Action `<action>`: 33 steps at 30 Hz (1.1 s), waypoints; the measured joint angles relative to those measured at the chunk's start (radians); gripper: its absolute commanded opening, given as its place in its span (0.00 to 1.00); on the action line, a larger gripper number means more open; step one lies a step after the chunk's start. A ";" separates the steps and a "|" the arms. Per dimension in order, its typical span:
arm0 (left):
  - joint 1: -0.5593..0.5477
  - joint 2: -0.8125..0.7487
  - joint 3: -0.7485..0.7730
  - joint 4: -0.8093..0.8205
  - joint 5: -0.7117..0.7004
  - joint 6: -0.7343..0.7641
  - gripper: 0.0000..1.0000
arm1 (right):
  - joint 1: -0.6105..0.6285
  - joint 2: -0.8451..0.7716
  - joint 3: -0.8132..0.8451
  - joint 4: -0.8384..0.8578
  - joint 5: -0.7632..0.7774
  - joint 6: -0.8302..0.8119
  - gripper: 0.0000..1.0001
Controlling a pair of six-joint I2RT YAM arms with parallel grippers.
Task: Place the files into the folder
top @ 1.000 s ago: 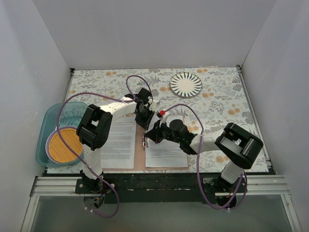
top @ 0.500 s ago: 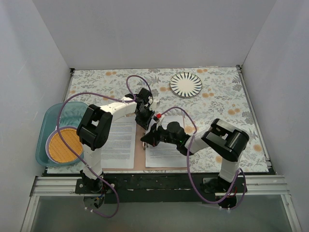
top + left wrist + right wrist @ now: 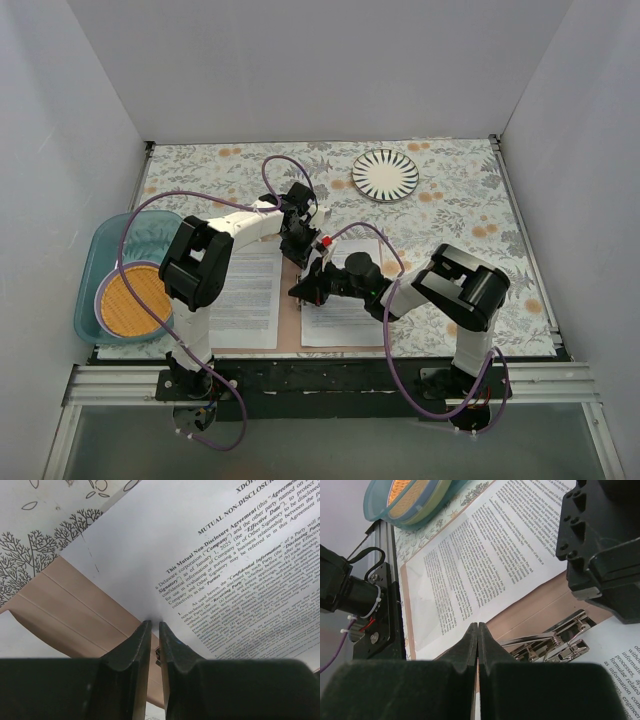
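The brown folder (image 3: 290, 322) lies open at the table's near edge, with one printed sheet (image 3: 245, 295) on its left half and another (image 3: 345, 318) on its right half. My left gripper (image 3: 297, 256) points down at the top of the spine; in its wrist view the fingers (image 3: 151, 623) are all but closed, tips on the left edge of the right sheet (image 3: 225, 555) beside bare folder (image 3: 75, 605). My right gripper (image 3: 298, 293) is shut and empty, its tips (image 3: 477, 625) over the spine next to the silver fastener (image 3: 545, 642), with the left sheet (image 3: 480, 555) beyond.
A teal tray (image 3: 100, 255) holding an orange-centred plate (image 3: 133, 300) sits at the left edge, also in the right wrist view (image 3: 405, 500). A round striped plate (image 3: 385, 173) lies at the back. The left gripper's body (image 3: 605, 545) is close above my right fingertips.
My right arm has folded further and its gripper has slid a little left and nearer, toward the folder's spine. The left arm and the sheets have not moved.
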 measured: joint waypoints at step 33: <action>0.000 0.000 0.004 -0.026 -0.003 0.000 0.10 | 0.028 0.094 -0.072 0.169 0.031 0.039 0.01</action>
